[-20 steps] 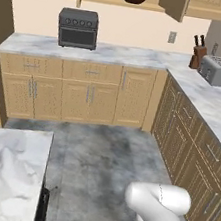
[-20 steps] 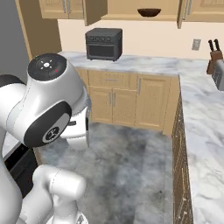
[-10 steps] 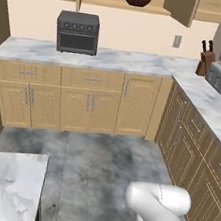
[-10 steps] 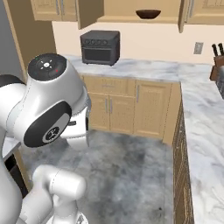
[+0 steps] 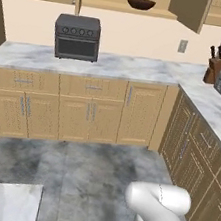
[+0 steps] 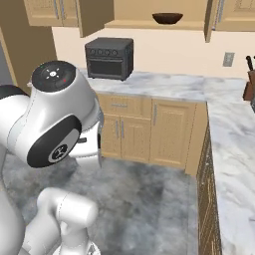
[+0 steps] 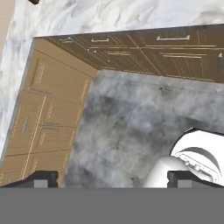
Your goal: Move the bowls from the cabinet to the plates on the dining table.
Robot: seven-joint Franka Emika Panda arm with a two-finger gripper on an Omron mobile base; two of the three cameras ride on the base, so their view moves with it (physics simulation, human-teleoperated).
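Dark wooden bowl (image 5: 140, 4) sits on the open cabinet (image 5: 124, 6) shelf, top centre of both base views, above the counter (image 5: 114, 65). End effector (image 7: 112, 179) points at the floor, fingers wide apart, holding nothing.

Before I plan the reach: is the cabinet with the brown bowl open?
Open: the cabinet door stands swung outward, and the brown bowl sits exposed on its shelf.

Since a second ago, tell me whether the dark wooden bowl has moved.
No. The dark wooden bowl sits on the same open cabinet shelf, up and right of the black oven; the whole view shifted, so the camera moved.
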